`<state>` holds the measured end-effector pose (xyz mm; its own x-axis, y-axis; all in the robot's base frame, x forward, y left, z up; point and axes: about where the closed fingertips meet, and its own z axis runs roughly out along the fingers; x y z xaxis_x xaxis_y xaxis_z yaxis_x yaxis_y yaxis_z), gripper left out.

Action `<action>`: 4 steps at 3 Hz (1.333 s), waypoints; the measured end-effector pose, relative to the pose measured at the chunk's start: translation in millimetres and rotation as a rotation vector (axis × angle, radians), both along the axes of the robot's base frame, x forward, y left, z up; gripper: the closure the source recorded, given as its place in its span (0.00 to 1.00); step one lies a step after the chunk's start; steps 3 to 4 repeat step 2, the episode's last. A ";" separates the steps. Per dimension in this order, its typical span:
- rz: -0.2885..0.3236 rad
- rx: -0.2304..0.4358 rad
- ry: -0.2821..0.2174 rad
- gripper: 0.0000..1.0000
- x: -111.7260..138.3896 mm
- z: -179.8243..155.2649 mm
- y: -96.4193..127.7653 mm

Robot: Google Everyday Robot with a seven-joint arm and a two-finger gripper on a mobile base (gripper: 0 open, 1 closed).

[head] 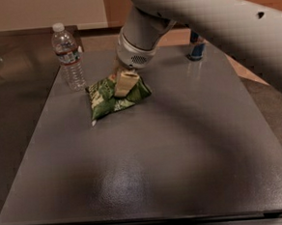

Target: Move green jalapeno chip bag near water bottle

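The green jalapeno chip bag [112, 99] lies on the dark table [149, 167] at the back left. It is crinkly, with white lettering. The water bottle [68, 55], clear with a white cap, stands upright just left of the bag with a small gap between them. My gripper [123, 83] comes down from the grey arm onto the bag's top right part. One beige finger [125, 81] shows, pressed onto the foil, and the gripper is opening to let go of the bag. The other finger is hidden behind the wrist.
A blue can [197, 46] stands at the back of the table, partly hidden behind my arm [207, 18]. The table's left edge runs close to the bottle. A darker surface [9, 94] lies to the left.
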<state>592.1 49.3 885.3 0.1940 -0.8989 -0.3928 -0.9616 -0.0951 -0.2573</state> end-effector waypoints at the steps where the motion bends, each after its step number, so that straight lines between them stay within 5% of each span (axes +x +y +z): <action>1: 0.002 -0.001 0.000 0.00 -0.6 -0.3 0.9; 4: 0.002 -0.001 0.000 0.00 -0.6 -0.3 0.9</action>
